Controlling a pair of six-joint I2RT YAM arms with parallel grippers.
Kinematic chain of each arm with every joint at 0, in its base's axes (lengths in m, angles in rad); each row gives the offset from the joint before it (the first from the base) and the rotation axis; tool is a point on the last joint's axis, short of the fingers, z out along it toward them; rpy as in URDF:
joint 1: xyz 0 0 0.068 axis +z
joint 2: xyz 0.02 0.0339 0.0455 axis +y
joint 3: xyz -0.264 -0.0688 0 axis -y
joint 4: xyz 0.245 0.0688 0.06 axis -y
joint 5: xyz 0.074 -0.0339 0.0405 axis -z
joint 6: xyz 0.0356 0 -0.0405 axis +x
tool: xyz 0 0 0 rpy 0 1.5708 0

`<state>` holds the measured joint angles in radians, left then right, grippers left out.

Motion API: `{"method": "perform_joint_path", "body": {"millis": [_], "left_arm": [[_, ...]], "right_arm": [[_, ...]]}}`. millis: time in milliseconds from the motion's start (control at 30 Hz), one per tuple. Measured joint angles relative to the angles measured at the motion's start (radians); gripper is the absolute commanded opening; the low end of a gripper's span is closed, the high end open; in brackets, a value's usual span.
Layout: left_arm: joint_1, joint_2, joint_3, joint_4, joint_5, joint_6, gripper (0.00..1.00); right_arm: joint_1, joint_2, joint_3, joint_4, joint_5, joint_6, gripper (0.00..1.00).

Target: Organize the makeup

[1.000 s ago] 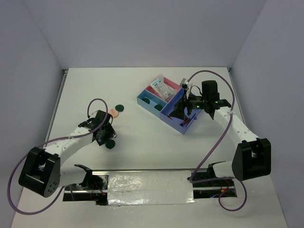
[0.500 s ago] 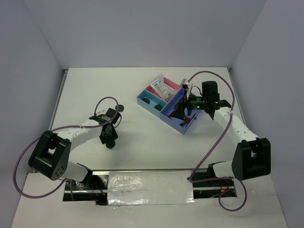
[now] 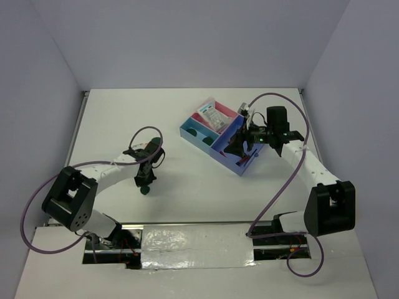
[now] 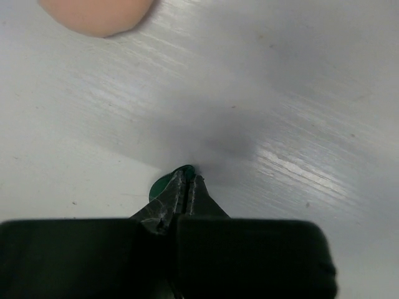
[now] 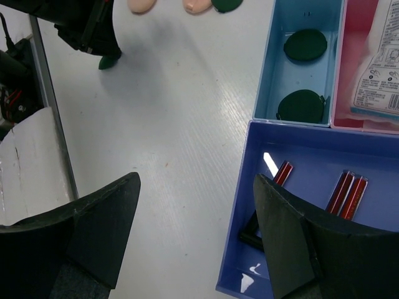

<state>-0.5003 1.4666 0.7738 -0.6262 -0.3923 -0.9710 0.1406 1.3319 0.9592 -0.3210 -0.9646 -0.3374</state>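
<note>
Here left gripper (image 4: 187,182) pinches green disc (image 4: 159,187), wrist tipped downward.

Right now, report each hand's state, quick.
Left hand: closed on a green disc.
Right hand: open, empty.

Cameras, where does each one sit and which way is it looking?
Top external: high behind the arms, looking down at the white table; both whole arms show, with left gripper and right gripper.
Left wrist: on the left arm, facing down at the table close up; its shut fingers pinch a small round dark green disc.
Right wrist: on the right arm, looking down into the blue plastic tray; its open fingers show.
Shared: all three views show that disc at the left gripper.
</note>
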Motion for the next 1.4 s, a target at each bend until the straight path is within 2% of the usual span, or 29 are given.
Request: {"method": "perform_joint_path", "body": {"millis": [133, 333, 433, 500, 600, 900, 1267, 1367, 1400], "left_arm": [[-0.010, -0.006, 0.051, 0.037, 0.037, 0.028, 0.00], [-0.012, -0.026, 0.150, 0.308, 0.198, 0.133, 0.00], [-0.012, 0.031, 0.240, 0.433, 0.289, 0.177, 0.00], [-0.012, 0.109, 0.332, 0.500, 0.345, 0.198, 0.00], [-0.013, 0.237, 0.465, 0.583, 0.415, 0.220, 0.00], [-0.013, 0.509, 0.765, 0.626, 0.502, 0.234, 0.00], [-0.013, 0.538, 0.755, 0.566, 0.499, 0.239, 0.03], [-0.013, 0.538, 0.733, 0.549, 0.499, 0.248, 0.13], [-0.013, 0.538, 0.731, 0.543, 0.498, 0.259, 0.21]], "right_arm": [[-0.001, 0.000, 0.000, 0.000, 0.001, 0.000, 0.80], [-0.002, 0.000, 0.000, 0.000, 0.003, 0.000, 0.76], [-0.002, 0.000, 0.000, 0.000, 0.003, 0.000, 0.67], [-0.002, 0.000, 0.000, 0.001, 0.003, 0.003, 0.59], [-0.002, 0.000, 0.000, 0.003, 0.003, 0.006, 0.52], [-0.002, 0.000, 0.000, 0.004, 0.010, 0.007, 0.51], [-0.010, 0.000, 0.000, 0.006, 0.011, 0.008, 0.52], [-0.010, 0.000, 0.000, 0.006, 0.011, 0.008, 0.52], [-0.010, 0.000, 0.000, 0.006, 0.011, 0.008, 0.53]]}}
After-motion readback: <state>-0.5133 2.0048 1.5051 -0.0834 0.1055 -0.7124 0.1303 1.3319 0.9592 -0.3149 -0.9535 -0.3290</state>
